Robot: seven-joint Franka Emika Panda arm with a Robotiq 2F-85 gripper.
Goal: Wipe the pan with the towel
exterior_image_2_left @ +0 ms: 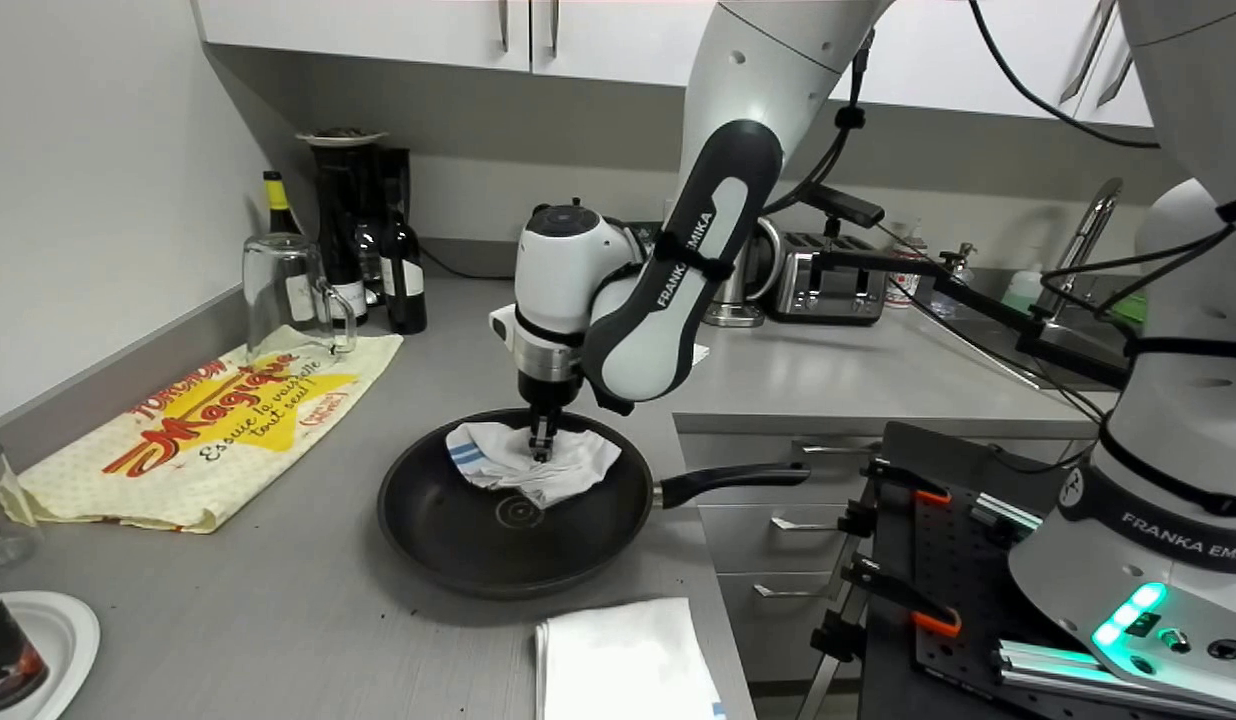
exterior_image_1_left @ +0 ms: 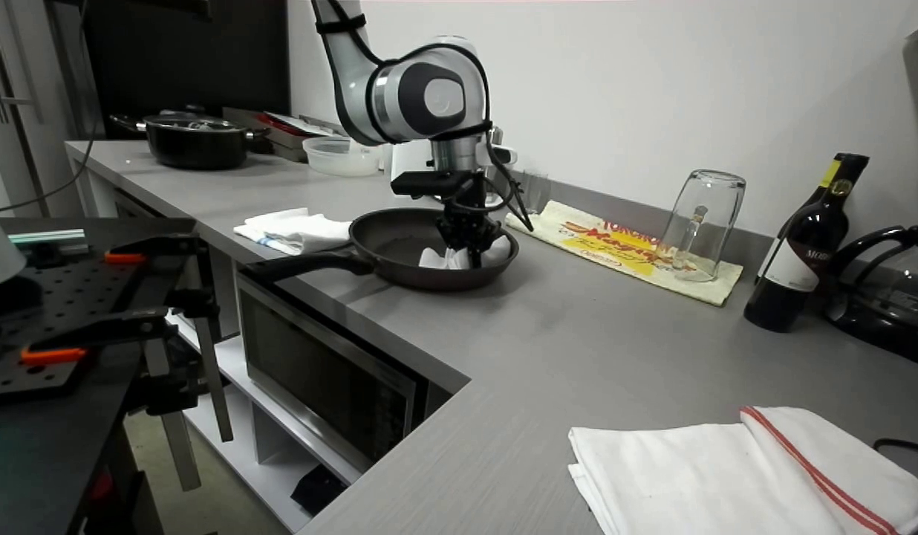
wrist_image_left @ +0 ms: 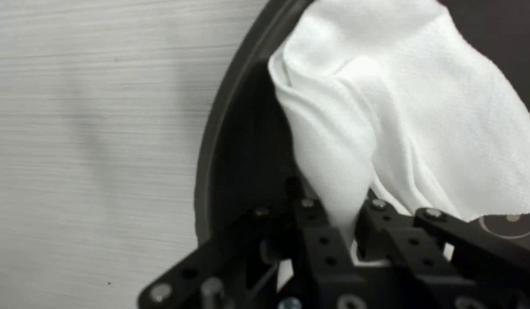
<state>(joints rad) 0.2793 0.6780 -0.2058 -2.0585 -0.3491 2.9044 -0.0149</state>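
The black pan (exterior_image_1_left: 429,281) sits on the grey counter in both exterior views (exterior_image_2_left: 458,545); its handle (exterior_image_2_left: 728,480) points over the counter's edge. A white towel (exterior_image_2_left: 488,455) with blue stripes lies crumpled inside the pan, toward one side. My gripper (exterior_image_2_left: 541,448) points down into the pan, shut on a bunched fold of the towel. In the wrist view the fold of towel (wrist_image_left: 333,150) runs between the two fingers (wrist_image_left: 340,210), and the pan's dark inner wall (wrist_image_left: 252,146) shows beside it. The very fingertips are partly hidden by the cloth.
A folded white towel (exterior_image_2_left: 628,660) lies beside the pan. A yellow printed cloth (exterior_image_2_left: 238,430) with an upturned glass mug (exterior_image_2_left: 288,290) lies along the wall. A red-striped white towel (exterior_image_1_left: 689,475), a wine bottle (exterior_image_1_left: 801,245) and a coffee pot (exterior_image_1_left: 893,290) stand farther along the counter.
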